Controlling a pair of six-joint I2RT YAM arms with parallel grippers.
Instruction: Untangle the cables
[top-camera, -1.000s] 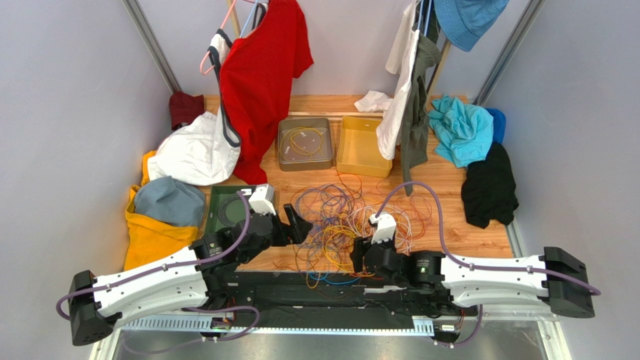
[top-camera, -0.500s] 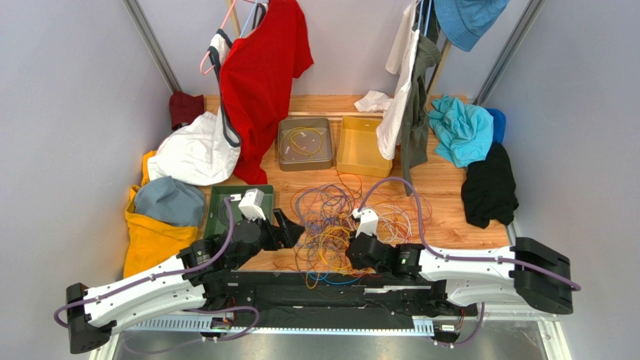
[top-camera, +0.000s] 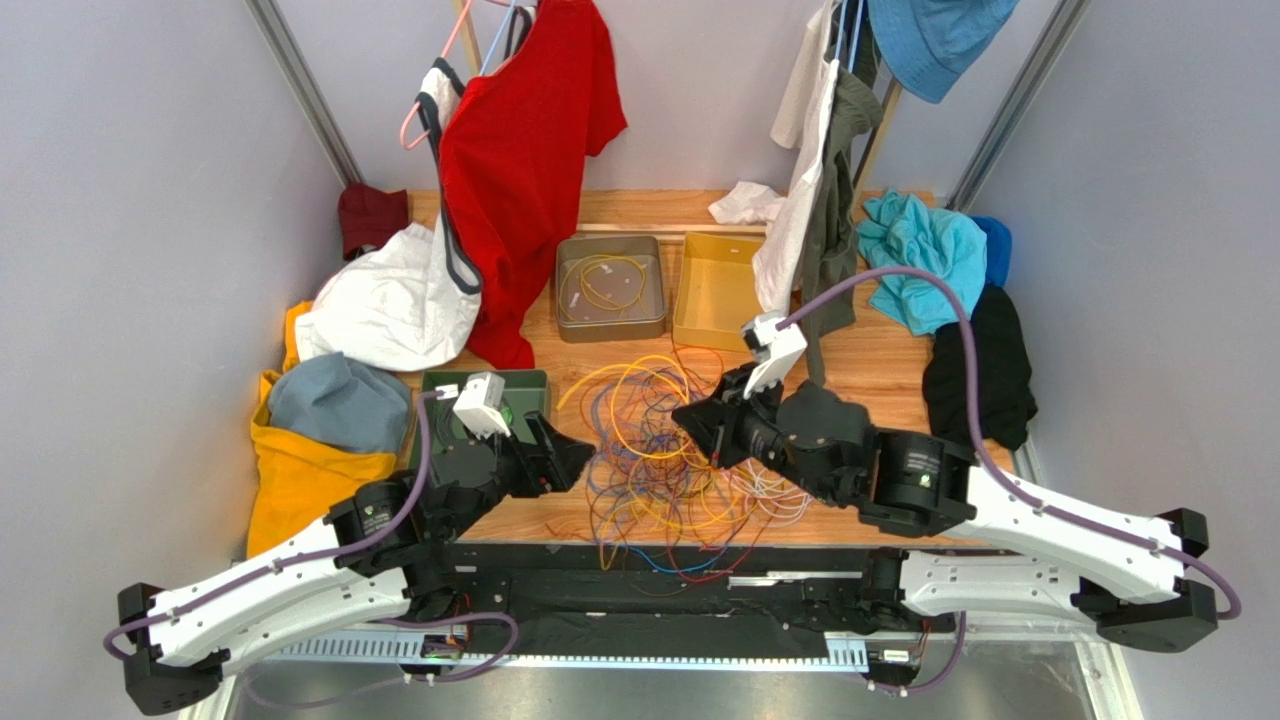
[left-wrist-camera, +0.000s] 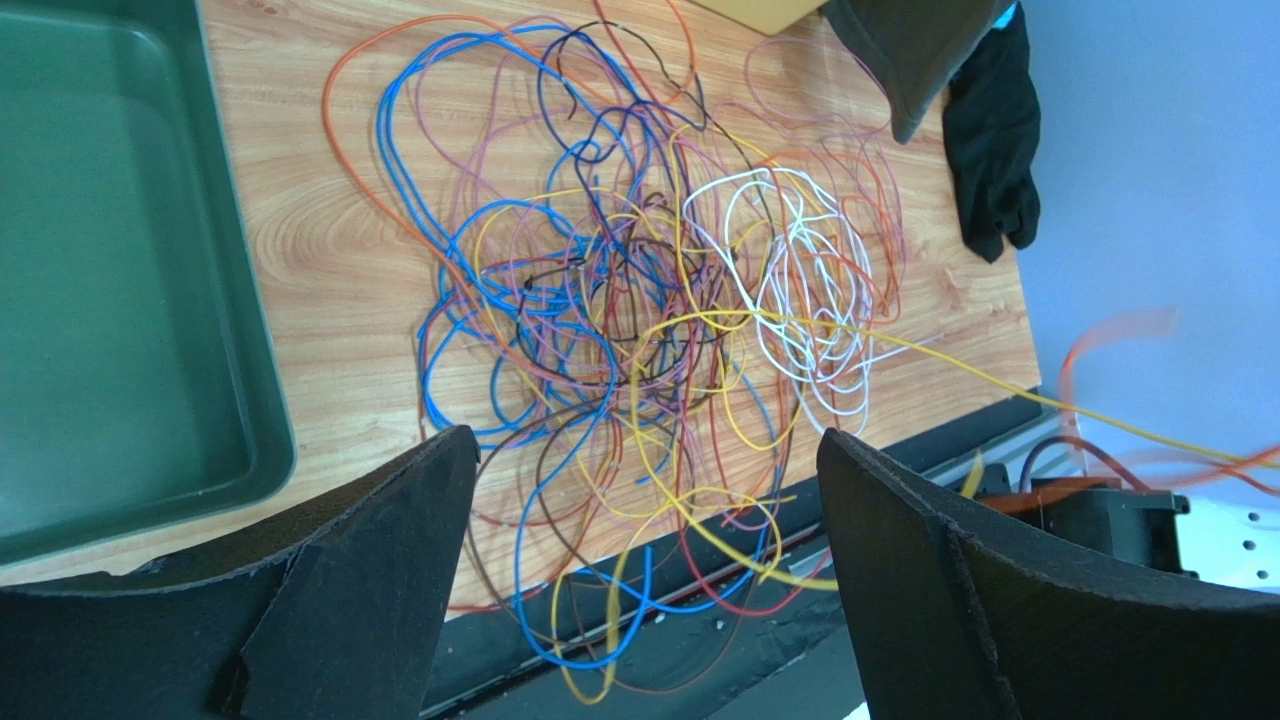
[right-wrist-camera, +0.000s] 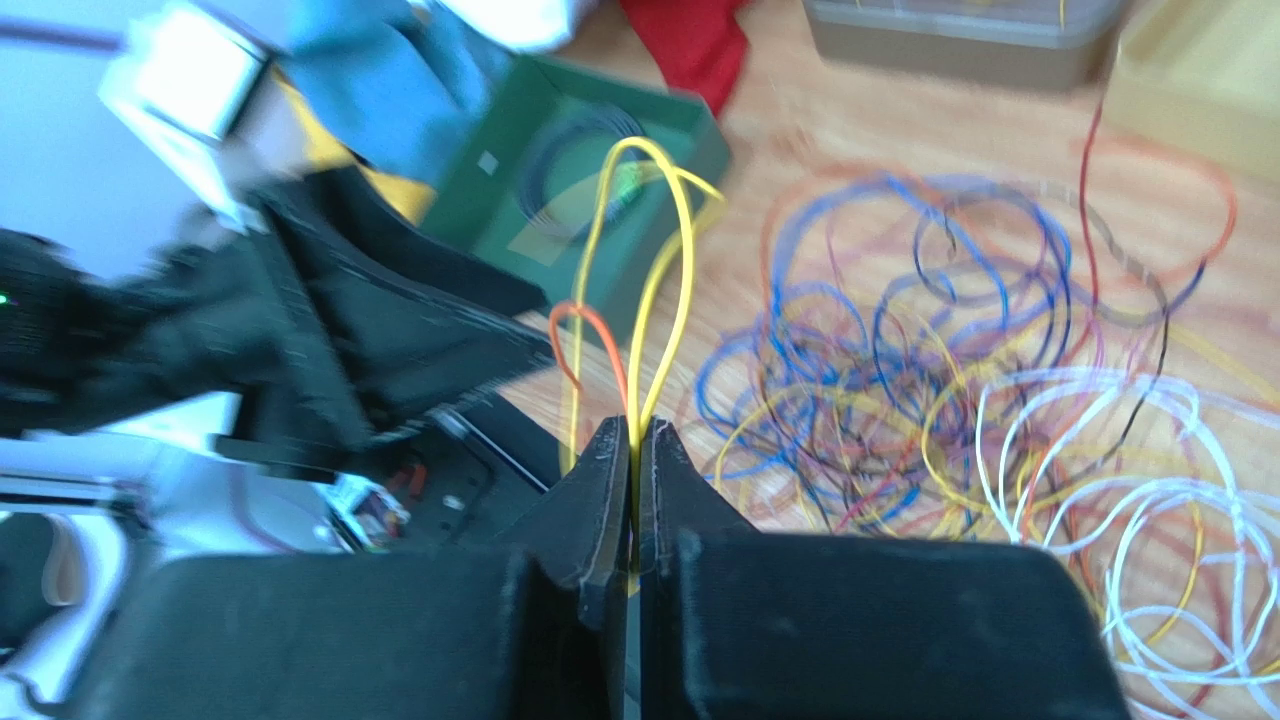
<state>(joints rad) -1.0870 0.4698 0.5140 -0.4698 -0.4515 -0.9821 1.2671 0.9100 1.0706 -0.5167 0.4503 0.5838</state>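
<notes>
Now, from above, you see the cables (top-camera: 661, 450) heaped in one tangle on the wooden table (top-camera: 902, 450) between both arms. The right gripper (top-camera: 694, 425) hangs over the heap's far right side, and the left gripper (top-camera: 579, 450) sits near the green tray (top-camera: 519, 393). Through the left wrist camera, your jaws stand wide apart above the tangle. Through the right wrist camera, your jaws are pinched together on a yellow cable (right-wrist-camera: 679, 248) that loops up from them.
</notes>
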